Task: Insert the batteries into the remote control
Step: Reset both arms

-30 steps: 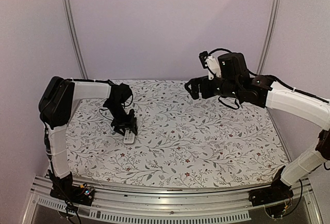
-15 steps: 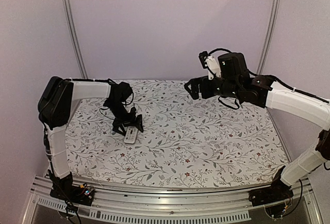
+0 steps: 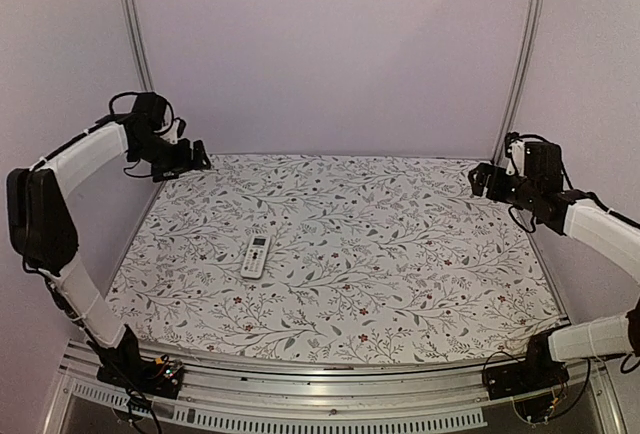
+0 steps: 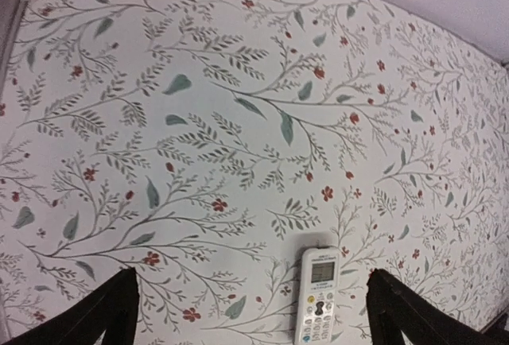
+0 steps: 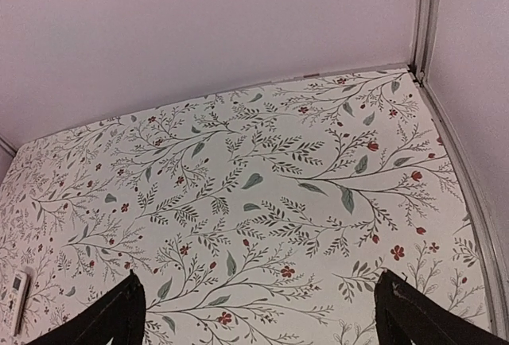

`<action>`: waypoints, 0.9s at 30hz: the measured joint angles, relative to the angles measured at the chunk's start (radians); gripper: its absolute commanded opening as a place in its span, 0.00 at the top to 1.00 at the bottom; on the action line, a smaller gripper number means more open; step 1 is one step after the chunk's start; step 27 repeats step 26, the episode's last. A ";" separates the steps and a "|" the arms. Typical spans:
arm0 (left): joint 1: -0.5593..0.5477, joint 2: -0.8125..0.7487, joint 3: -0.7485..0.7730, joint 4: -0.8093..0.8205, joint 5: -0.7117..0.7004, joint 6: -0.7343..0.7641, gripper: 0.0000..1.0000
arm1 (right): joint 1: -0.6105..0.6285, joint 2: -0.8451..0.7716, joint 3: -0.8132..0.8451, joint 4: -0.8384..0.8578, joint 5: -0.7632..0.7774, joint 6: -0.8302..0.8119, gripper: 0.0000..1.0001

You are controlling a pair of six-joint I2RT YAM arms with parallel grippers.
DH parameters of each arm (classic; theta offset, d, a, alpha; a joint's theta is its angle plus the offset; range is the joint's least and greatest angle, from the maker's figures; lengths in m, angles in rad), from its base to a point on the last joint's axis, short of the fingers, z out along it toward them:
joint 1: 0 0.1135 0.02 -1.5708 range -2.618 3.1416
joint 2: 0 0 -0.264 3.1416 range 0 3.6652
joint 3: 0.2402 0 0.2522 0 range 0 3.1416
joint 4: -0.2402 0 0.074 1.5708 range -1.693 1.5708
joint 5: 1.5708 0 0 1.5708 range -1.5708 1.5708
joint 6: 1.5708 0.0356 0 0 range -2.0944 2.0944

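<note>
The remote control (image 3: 256, 255) lies face-up left of centre; no batteries visible. The left tool (image 3: 193, 157) and right tool (image 3: 479, 180) are spread, empty. Loading likely complete.

Robot lab / test booth. Plain lilac walls (image 3: 330, 54) on 3 sides, metal posts (image 3: 133, 44) at back corners, slotted metal rail (image 3: 330, 416) along front edge w/ 2 robot arms (image 3: 600, 224) bolted on. Flowery cloth (image 3: 400, 254) over the table.
</note>
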 measured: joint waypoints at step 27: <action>0.323 -0.675 -1.092 0.895 -0.006 0.299 0.00 | -0.238 -0.392 -0.553 0.364 0.164 0.186 0.01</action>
